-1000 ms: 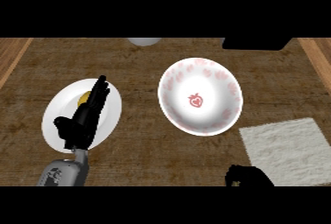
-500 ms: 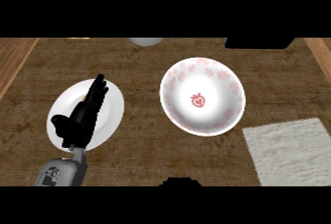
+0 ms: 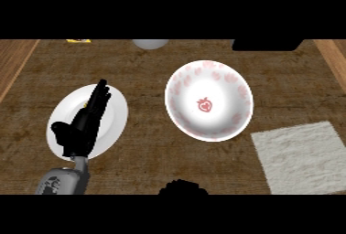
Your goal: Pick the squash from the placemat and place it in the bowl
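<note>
A white plate [image 3: 116, 109] lies at the left of the brown counter. My left hand [image 3: 82, 125] stretches over it with straight fingers pointing away from me. Only a sliver of a yellow item [image 3: 85, 106] shows beside the fingers; the hand hides the rest of it. The bowl [image 3: 209, 100], white with red strawberry marks, sits to the right of the plate, apart from the hand. My right hand [image 3: 182, 187] is a dark shape at the lower edge, below the bowl.
A white cloth placemat [image 3: 304, 155] lies at the lower right with nothing on it. A pale round object [image 3: 150, 43], a black block [image 3: 267, 44] and a small yellow item [image 3: 79, 40] line the far edge. Lighter wood strips border both sides.
My left hand has shifted slightly left over the plate and now covers nearly all of the yellow item there. My right hand has moved left along the lower edge, away from the placemat.
</note>
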Motion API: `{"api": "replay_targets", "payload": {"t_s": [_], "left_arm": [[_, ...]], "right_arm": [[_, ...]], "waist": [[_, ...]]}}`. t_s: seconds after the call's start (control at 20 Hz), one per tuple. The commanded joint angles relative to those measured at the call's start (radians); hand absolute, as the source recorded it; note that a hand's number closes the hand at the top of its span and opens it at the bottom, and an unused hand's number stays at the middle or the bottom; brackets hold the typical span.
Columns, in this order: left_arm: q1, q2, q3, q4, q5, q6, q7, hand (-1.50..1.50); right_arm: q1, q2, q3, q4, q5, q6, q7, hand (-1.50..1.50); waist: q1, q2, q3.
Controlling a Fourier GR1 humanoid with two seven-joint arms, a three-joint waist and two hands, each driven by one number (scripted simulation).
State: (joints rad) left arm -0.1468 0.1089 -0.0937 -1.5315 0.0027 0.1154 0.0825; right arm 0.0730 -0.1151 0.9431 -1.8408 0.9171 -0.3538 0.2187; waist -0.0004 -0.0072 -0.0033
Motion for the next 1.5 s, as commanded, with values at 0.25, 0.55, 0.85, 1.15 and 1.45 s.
{"api": "replay_targets", "payload": {"t_s": [0.25,0.55,0.85,1.15,1.45], "left_arm": [[0.000,0.004,0.009,0.002,0.000,-0.002,-0.008,0.00],[-0.033,0.004,-0.006,-0.022,0.005,-0.017,0.051,0.00],[0.004,0.003,0.013,0.022,0.007,-0.028,-0.034,0.00],[-0.009,-0.007,0.016,0.016,-0.003,-0.015,-0.016,0.00],[-0.028,-0.034,0.003,0.002,-0.020,0.002,0.028,0.00]], "right_arm": [[-0.205,0.108,0.011,-0.213,0.084,0.078,0.361,1.50],[-0.519,0.112,-0.147,-0.237,0.024,0.181,0.628,1.50],[-0.856,0.114,-0.366,-0.027,-0.056,0.298,0.777,1.50],[-0.887,0.049,-0.456,0.206,-0.049,0.332,0.619,1.50],[-0.841,0.045,-0.539,0.376,-0.002,0.230,0.481,1.50]], "waist": [[0.004,0.001,-0.002],[0.020,0.005,0.000],[0.019,0.009,0.001],[0.012,0.010,0.003],[0.006,0.009,0.003]]}}
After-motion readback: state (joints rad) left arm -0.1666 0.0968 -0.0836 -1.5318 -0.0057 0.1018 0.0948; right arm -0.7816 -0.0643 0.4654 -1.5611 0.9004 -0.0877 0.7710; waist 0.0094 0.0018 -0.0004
